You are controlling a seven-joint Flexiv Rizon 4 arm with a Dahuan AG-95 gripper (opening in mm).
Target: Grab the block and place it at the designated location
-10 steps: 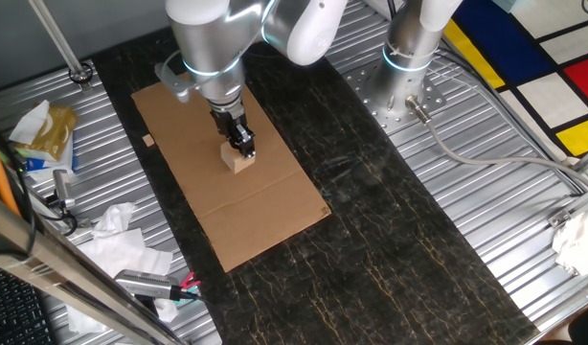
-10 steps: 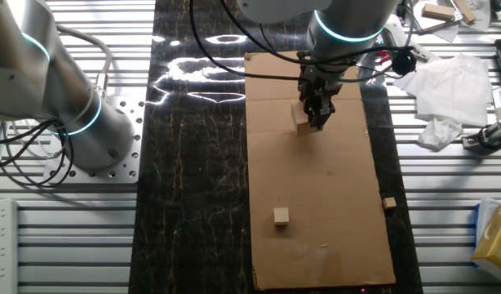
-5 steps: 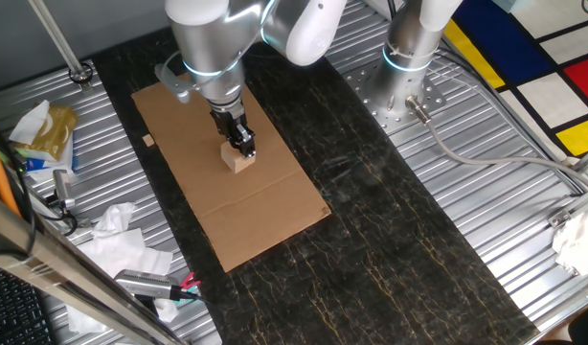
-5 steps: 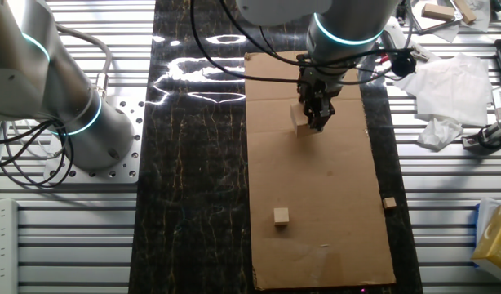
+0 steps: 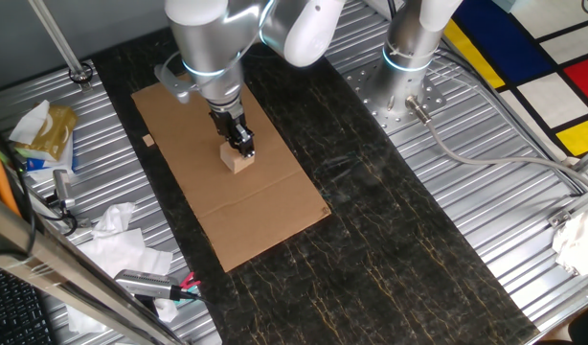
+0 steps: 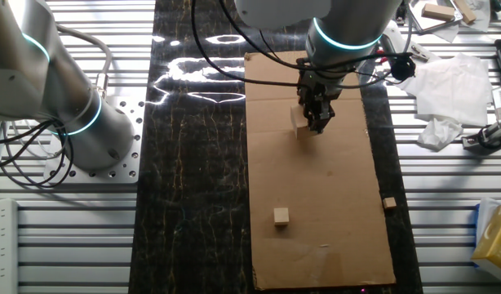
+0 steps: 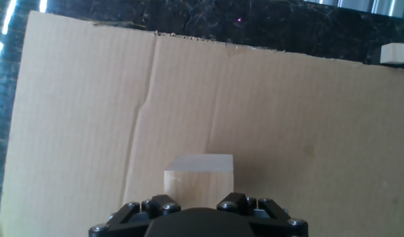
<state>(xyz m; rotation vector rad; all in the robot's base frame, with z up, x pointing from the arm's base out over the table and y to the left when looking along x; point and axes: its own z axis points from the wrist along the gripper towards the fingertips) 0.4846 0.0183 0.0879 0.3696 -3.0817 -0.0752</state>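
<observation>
Reaching straight down over the cardboard sheet [image 5: 265,211], the gripper [image 5: 239,146] pinches the block [image 5: 239,160] between its fingers. The arm stands near vertical above it.

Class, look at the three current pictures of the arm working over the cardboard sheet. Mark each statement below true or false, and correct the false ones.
1. The pincer is at the pale tan wooden cube. True.
2. That cube is over the flat brown cardboard sheet. True.
3. The much smaller tan cube lies on the black marbled mat. False: it lies on the cardboard sheet.
4. The crumpled white tissue lies on the cardboard. False: it lies on the ribbed metal table.
5. The tiny tan chip is beside the cardboard's edge. True.
</observation>
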